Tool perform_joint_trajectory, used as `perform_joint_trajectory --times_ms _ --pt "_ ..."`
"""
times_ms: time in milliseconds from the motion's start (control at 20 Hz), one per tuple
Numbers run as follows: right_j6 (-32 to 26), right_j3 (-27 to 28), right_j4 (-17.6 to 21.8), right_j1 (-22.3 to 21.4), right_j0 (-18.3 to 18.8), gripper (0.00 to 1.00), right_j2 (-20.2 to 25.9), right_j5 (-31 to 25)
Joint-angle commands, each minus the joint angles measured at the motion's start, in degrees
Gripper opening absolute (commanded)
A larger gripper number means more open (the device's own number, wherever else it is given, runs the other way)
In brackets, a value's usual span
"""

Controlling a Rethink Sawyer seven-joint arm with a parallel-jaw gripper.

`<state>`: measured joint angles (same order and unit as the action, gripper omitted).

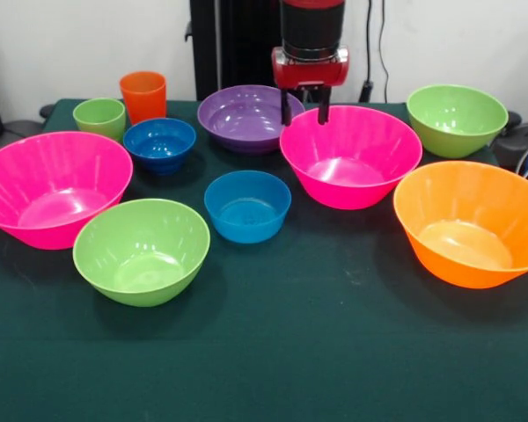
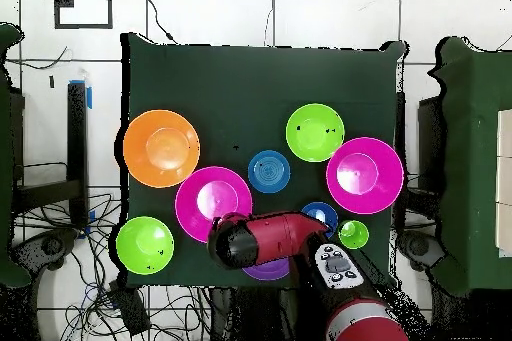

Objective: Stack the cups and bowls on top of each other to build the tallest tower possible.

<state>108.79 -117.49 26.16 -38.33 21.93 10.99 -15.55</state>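
My gripper [image 1: 304, 112] hangs open and empty over the far rim of the middle pink bowl [image 1: 350, 158], next to the purple bowl [image 1: 245, 116]. All bowls stand singly on the table; none is nested, so there is no tower. A second pink bowl [image 1: 51, 186] is at the left, with a green bowl [image 1: 142, 250] and a blue bowl [image 1: 247, 206] in front. Another blue bowl [image 1: 159, 143], the light-green cup [image 1: 99, 117] and the orange cup [image 1: 143, 95] stand at the back left. The orange bowl [image 1: 475, 224] and a second green bowl [image 1: 457, 119] are at the right.
The table [image 1: 317, 352] has a dark green cloth. In the overhead view the arm [image 2: 270, 239] covers most of the purple bowl [image 2: 268, 270] and hides the orange cup. Cables and stands surround the table [image 2: 230, 77].
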Motion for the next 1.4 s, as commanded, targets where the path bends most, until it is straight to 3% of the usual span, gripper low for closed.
perform_joint_trajectory --times_ms 50,450,750,1200,1400 --pt "-1.44 2.47 4.57 3.38 2.09 1.00 5.09 3.05" --pt "-3.18 3.96 7.34 5.58 5.13 1.00 6.99 3.32" --pt "-6.87 4.48 8.69 5.34 9.58 1.00 10.82 -0.96" --pt "-5.69 4.46 11.38 6.10 11.28 1.00 12.07 -0.87" --pt "-5.18 2.64 11.02 3.51 11.91 1.00 12.66 -2.68"
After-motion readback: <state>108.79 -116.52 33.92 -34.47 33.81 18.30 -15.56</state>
